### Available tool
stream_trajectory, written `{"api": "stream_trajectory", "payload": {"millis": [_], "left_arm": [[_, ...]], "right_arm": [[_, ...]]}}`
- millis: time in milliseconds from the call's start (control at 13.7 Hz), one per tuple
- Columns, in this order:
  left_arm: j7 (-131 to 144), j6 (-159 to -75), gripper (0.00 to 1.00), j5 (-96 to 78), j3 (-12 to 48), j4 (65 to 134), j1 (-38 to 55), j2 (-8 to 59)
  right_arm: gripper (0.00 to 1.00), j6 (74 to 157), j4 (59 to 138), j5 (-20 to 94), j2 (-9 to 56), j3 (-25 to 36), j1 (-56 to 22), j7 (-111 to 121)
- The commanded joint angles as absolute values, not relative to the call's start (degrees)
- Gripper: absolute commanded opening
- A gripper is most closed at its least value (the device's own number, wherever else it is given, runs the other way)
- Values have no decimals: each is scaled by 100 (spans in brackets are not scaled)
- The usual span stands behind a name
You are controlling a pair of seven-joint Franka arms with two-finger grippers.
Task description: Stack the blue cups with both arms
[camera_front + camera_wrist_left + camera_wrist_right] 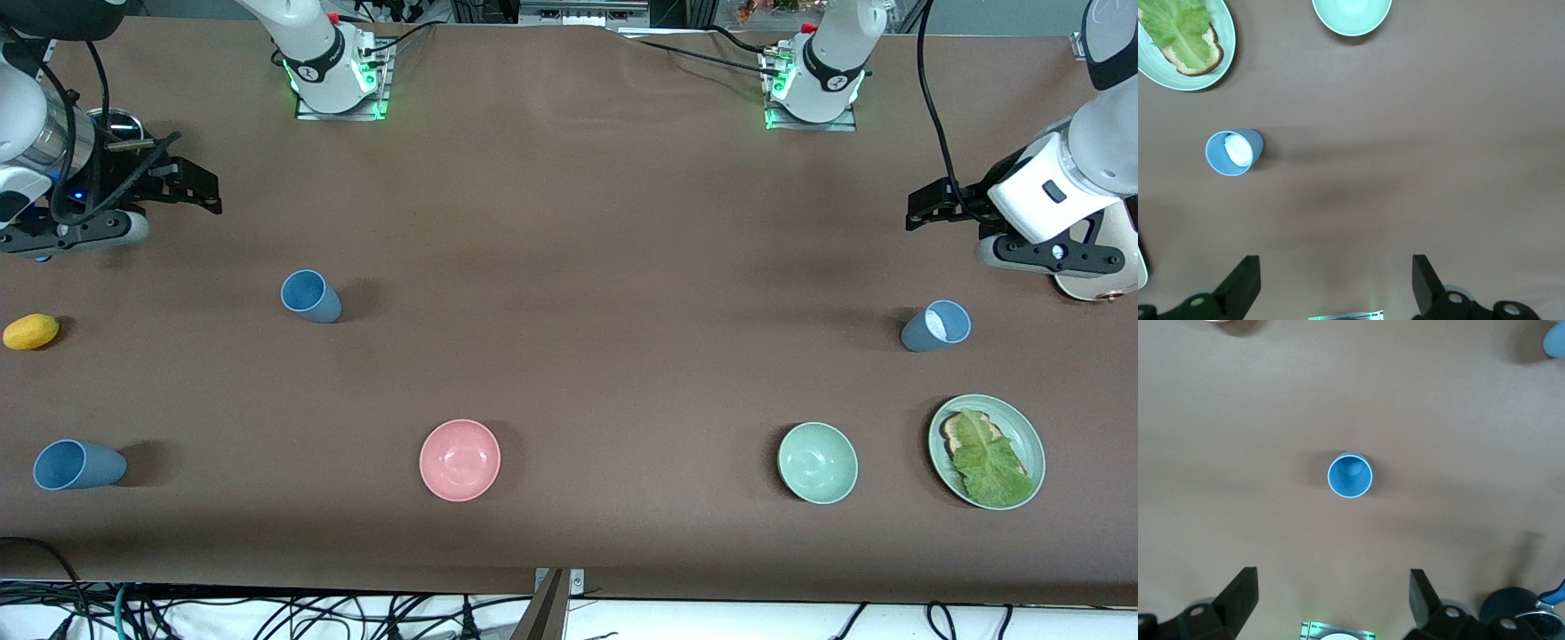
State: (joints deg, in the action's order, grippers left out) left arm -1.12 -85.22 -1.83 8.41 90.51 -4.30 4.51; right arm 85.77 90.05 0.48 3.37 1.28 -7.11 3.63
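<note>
Three blue cups stand upright on the brown table. One mid-blue cup (311, 296) is at the right arm's end and shows in the right wrist view (1350, 475). A second mid-blue cup (78, 464) stands nearer the front camera, at the corner of the right wrist view (1555, 340). A greyer blue cup with a whitish inside (935, 326) is at the left arm's end (1235, 152). My right gripper (209, 191) (1331, 597) hangs open and empty over the table by the first cup. My left gripper (920, 209) (1336, 280) hangs open and empty over the table by the greyer cup.
A pink bowl (460, 460) and a pale green bowl (817, 462) (1351, 15) sit near the front edge. A green plate (1022, 427) (1228, 47) holds toast with lettuce. A yellow fruit (31, 331) lies at the right arm's end. A dark pot (1511, 613) and a cream vessel (1098, 276) sit under the arms.
</note>
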Motion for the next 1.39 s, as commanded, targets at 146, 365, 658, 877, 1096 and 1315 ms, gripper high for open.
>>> {"api": "stream_trajectory", "payload": {"millis": [146,365,658,877,1096,1315], "left_arm": [[-88,-8473,100,-26,826,8965,-466,457],[-79,-8499,100,-35,844,8982,-457,518],[-88,-8525,100,-18,835,8956,-457,545],[-88,-8525,100,-26,844,8956,-457,536],[-88,-8517,100,-26,835,8965,-466,527],[-88,-8517,100,-26,844,8965,-466,536]], "right_arm": [[100,8499,8921,141,343,114,-694,448],[100,8499,8938,149,343,114,-694,448],[100,8508,9035,149,334,123,-694,448],[100,8569,9114,141,351,123,-694,457],[100,8832,9464,123,325,158,-686,457],[100,9218,9956,53,316,211,-677,457]]}}
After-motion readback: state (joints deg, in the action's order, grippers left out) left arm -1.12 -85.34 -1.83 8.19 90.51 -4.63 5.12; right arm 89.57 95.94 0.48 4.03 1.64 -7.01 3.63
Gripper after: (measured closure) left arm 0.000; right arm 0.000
